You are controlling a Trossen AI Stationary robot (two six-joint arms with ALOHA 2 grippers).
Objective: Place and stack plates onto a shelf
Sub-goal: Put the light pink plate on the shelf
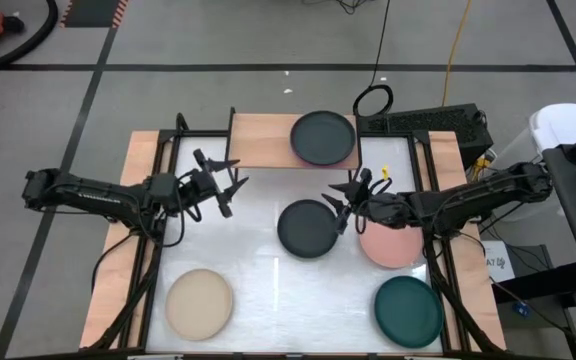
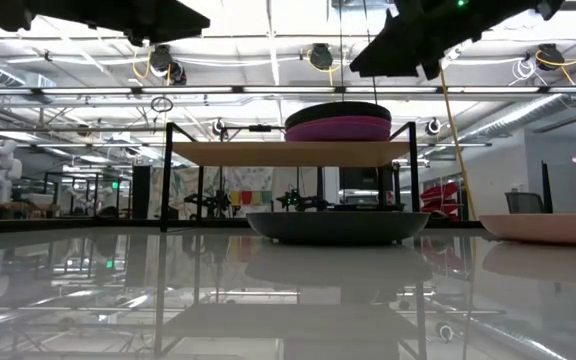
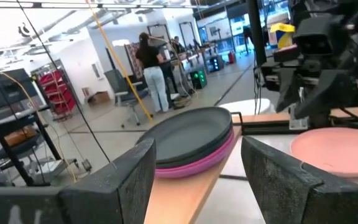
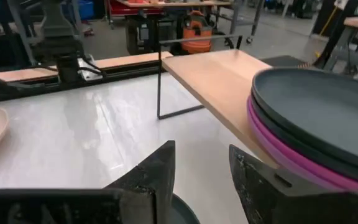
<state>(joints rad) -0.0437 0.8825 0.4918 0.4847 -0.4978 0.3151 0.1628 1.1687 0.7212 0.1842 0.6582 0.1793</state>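
Light wood tops the shelf (image 1: 268,141), which stands on thin black legs at the far middle of the white table (image 1: 248,270). On the shelf's right half sits a stack of plates (image 1: 323,137): a charcoal plate (image 3: 188,132) on top, and under it a hot pink or purple rim (image 3: 194,165); how many lie in the stack cannot be told. The left half of the shelf is bare.

Four more plates lie on the table. A second charcoal plate (image 1: 308,228) rests near the middle, in front of the shelf. Just to its right is the salmon pink plate (image 1: 390,245), partly under the right arm. The dark teal plate (image 1: 408,311) lies at the near right corner and the beige plate (image 1: 199,303) at the near left, well apart from each other.

The left gripper (image 1: 230,186) hovers over the table left of the centre, near the shelf's left front leg, its fingers (image 3: 126,177) spread and holding nothing. The right gripper (image 1: 340,205) hangs at the right edge of the middle charcoal plate, between it and the salmon pink one; its fingers (image 4: 157,171) stand apart with nothing between them, above that plate's rim.

In the room beyond, a person (image 3: 154,71) stands with their back turned.
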